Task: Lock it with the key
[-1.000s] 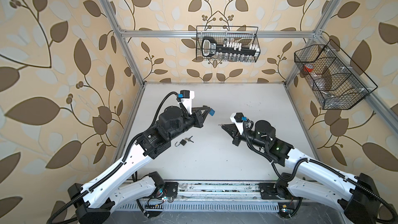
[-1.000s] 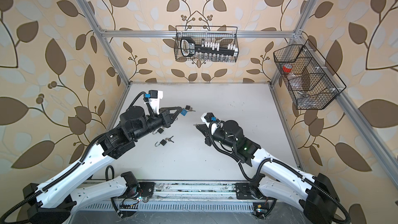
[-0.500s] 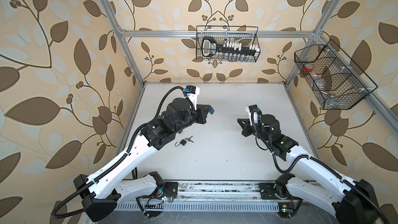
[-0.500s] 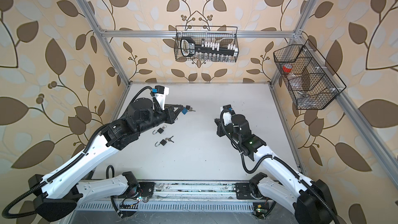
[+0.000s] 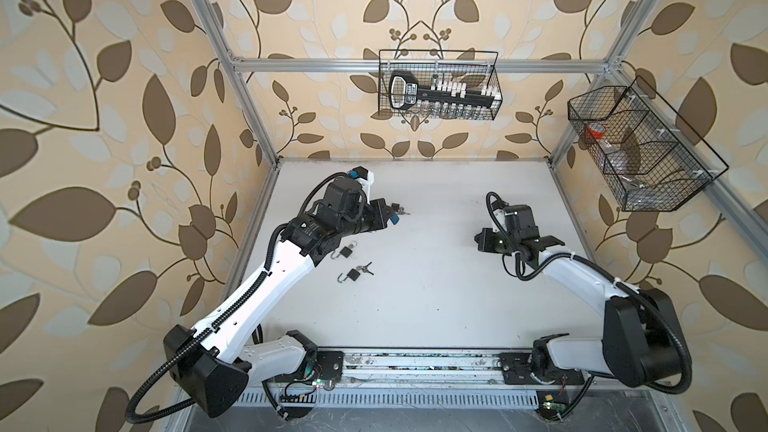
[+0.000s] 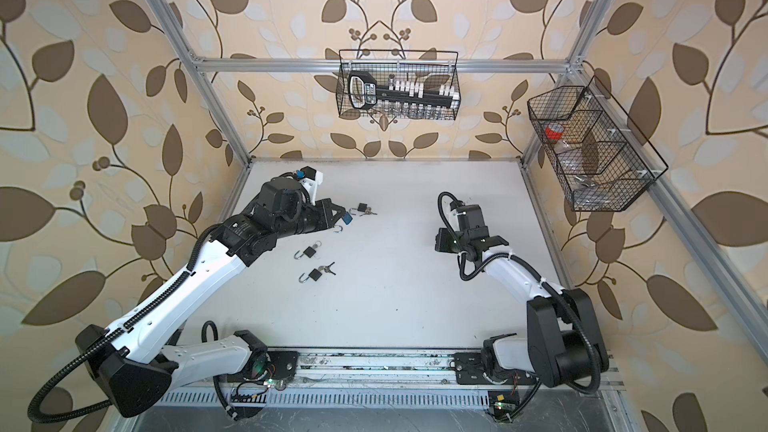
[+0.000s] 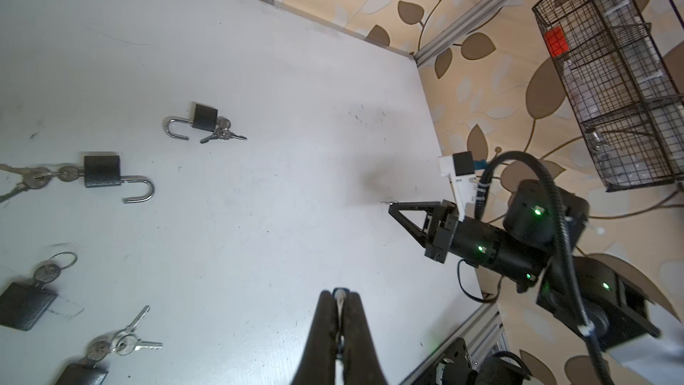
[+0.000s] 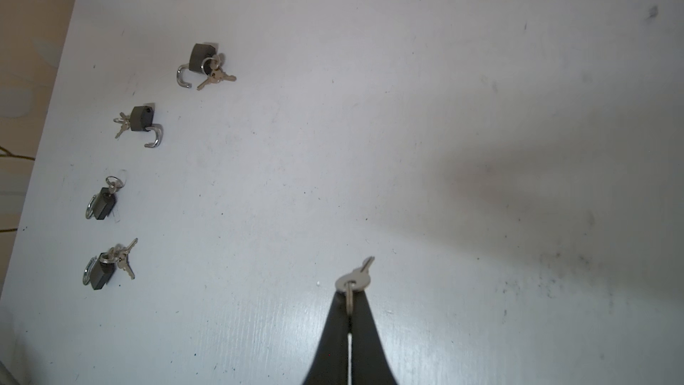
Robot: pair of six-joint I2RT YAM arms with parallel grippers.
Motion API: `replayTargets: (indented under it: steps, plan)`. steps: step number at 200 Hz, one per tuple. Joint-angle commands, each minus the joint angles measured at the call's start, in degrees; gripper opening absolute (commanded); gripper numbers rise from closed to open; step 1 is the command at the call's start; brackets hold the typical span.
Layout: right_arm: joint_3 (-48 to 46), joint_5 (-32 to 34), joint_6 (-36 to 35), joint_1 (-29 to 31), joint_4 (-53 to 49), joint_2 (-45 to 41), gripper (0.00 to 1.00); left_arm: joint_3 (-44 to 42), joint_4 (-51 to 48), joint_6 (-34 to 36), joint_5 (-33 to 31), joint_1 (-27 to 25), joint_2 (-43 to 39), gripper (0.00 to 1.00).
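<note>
1. Pulled back from mid-table since a second ago: right gripper [image 8: 349, 292], pinched shut on the ring of the key [image 8: 356, 276].
2. Dangling over bare table [image 8: 481, 68], well apart from four padlocks [image 8: 142, 122] near the left arm.
3. Left gripper [image 7: 338, 294] shut on a blue padlock.
4. Probably light, stiff, slippery metal, free to swing; steadier gripped by the flat head.
</note>
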Motion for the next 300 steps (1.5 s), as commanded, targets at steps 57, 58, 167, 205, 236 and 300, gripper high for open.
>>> replayTargets:
  steps: [57, 58, 167, 205, 236, 300]
  plan:
    - [6.77, -3.89, 0.35, -0.73, 0.23, 10.09, 0.0, 0.03, 1.81, -0.37, 5.59, 0.14, -0.83, 0.0]
    - [6.79, -3.95, 0.34, -0.8, 0.26, 10.23, 0.0, -0.04, 1.82, -0.37, 5.58, 0.14, -0.88, 0.0]
    - [8.09, -3.36, 0.62, -1.61, -1.29, 16.52, 0.0, -3.58, 4.46, -0.28, 8.43, 0.17, -1.22, 0.0]
    - [6.95, -2.43, 0.54, -1.59, -2.21, 16.23, 0.0, -4.15, 4.91, -0.71, 8.69, 0.14, -0.34, 0.0]
    - [6.46, -2.66, 0.44, -1.59, -3.61, 15.87, 0.0, -4.21, 5.41, -0.67, 9.17, 0.14, 0.59, 0.0]
    - [4.64, -1.28, 0.11, -1.61, -5.8, 14.4, 0.0, -4.21, 7.01, -0.79, 12.16, 0.11, 3.37, 0.0]
